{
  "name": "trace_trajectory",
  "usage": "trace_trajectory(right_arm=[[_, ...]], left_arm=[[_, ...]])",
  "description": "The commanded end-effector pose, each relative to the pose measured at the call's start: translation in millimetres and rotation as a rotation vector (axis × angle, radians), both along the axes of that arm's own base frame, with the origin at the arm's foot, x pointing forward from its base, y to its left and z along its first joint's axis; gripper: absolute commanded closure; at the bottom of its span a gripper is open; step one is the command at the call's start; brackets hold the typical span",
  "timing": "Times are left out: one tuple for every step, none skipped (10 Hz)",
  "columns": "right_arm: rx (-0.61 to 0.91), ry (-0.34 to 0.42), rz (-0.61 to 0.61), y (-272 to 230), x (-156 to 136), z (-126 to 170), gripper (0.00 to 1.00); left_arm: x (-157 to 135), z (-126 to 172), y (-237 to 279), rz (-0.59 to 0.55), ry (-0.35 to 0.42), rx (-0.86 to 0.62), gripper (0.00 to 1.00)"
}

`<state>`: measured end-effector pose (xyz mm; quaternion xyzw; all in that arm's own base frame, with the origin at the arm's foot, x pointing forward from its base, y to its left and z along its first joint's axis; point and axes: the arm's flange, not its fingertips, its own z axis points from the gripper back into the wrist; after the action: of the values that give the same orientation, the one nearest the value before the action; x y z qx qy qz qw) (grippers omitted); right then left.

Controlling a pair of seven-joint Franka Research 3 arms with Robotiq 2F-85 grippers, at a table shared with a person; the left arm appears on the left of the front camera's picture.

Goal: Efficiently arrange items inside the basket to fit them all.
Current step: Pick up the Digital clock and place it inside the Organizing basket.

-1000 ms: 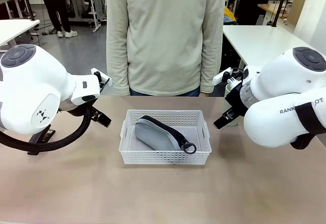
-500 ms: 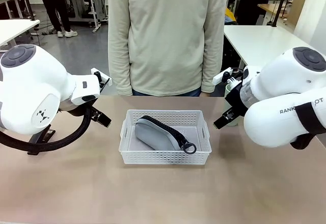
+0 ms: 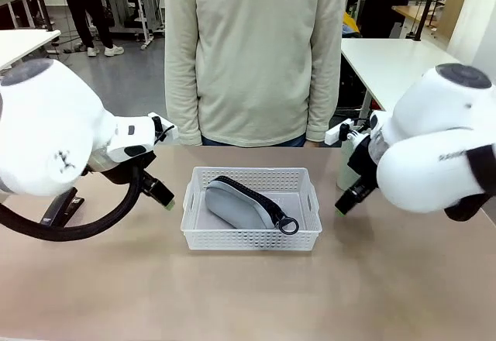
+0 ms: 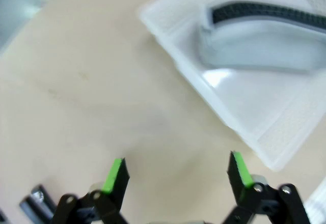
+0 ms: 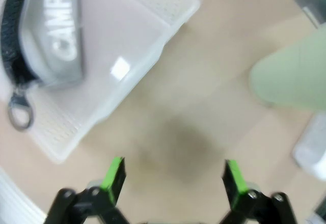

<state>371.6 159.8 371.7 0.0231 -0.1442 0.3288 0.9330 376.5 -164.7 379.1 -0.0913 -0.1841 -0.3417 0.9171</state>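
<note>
The white perforated basket (image 3: 252, 236) sits mid-table with the grey pouch (image 3: 239, 205) lying in it, black zipper up and ring pull at the right front. My left gripper (image 3: 163, 198) hangs open just left of the basket, low over the table. In the left wrist view the gripper (image 4: 178, 175) is open over bare table, with the basket (image 4: 277, 150) and pouch (image 4: 254, 46) beyond. My right gripper (image 3: 342, 204) is open just right of the basket. The right wrist view shows that gripper (image 5: 173, 178) open, the pouch (image 5: 48, 40), the basket (image 5: 168, 10) and the pale green cup (image 5: 295, 76).
The cup (image 3: 345, 167) stands behind my right arm at the table's right. A small white box (image 5: 313, 150) lies past it. A black stapler (image 4: 35, 201) lies near my left gripper. A person in a pale sweater (image 3: 256, 54) stands at the far edge.
Both arms have swung, and each open gripper has shifted a little beside its end of the basket. The pouch and basket have not moved.
</note>
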Motion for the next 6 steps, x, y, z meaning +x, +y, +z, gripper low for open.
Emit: trace_trajectory(right_arm=[[0.111,0.049,-0.032,-44.9,-25.2,58.1,0.00],[0.236,0.019,-0.150,-79.1,-37.5,76.6,0.00],[0.336,0.015,-0.256,-105.5,-42.7,86.8,0.00],[0.567,0.027,-0.359,-146.1,-53.8,102.4,0.00],[0.766,0.037,-0.459,-186.1,-66.0,115.0,0.00],[0.876,0.045,-0.573,-213.3,-76.9,122.9,0.00]], left_arm=[[-27.6,28.5,69.4,-0.020,0.128,-0.126,0.00],[-46.9,44.7,100.5,0.021,0.088,-0.196,0.00],[-59.5,55.8,122.4,0.056,0.044,-0.266,0.00],[-76.3,74.0,161.3,0.122,-0.026,-0.365,0.00],[-91.5,88.2,199.3,0.248,-0.081,-0.478,0.00],[-109.5,99.2,226.8,0.314,-0.101,-0.577,0.00]])
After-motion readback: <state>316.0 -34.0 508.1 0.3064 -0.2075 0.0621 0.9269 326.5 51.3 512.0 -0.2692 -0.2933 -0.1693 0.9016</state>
